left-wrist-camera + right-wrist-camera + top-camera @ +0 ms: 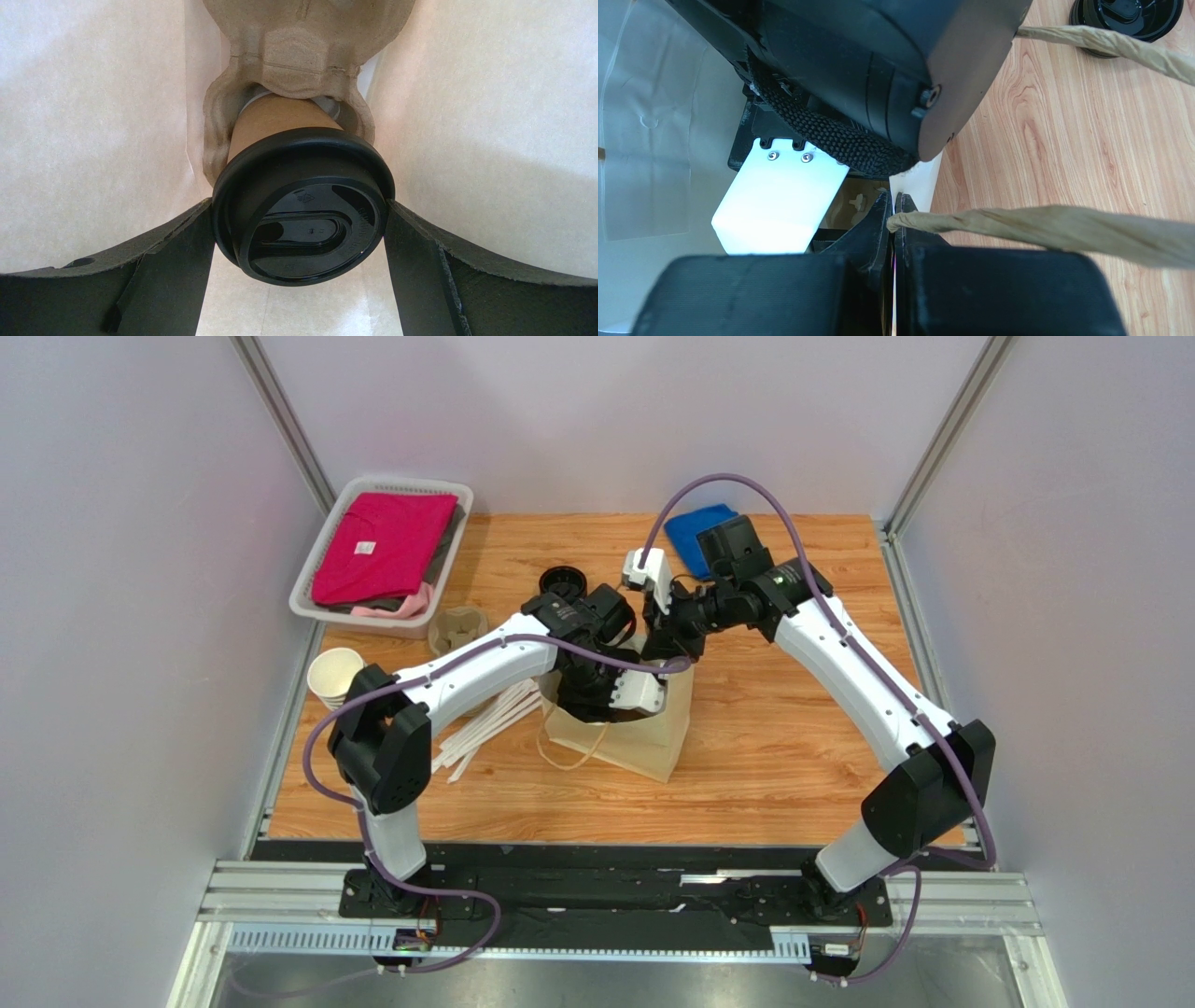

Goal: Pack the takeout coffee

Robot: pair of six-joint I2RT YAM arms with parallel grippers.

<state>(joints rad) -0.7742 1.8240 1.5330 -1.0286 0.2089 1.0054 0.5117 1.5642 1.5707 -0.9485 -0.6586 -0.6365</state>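
Observation:
In the left wrist view the takeout coffee point(302, 210), a tan cup under a black lid, sits in a pulp cup carrier point(302, 49) inside the paper bag point(91, 140). My left gripper point(298, 206) has one finger pressed against each side of the lid. From the top view the left gripper point(610, 703) reaches down into the brown bag point(638, 742), which hides the cup. My right gripper point(671, 651) is shut on the bag's upper rim. In the right wrist view its fingers point(892, 206) pinch the white paper edge point(917, 178) beside a twisted handle point(1053, 227).
A white basket point(376, 546) of pink cloth stands at the back left. A stack of paper cups point(334, 676), a spare pulp carrier point(456, 627) and white sticks point(484, 728) lie left of the bag. Loose black lids point(561, 581) and a blue object point(697, 535) sit behind it.

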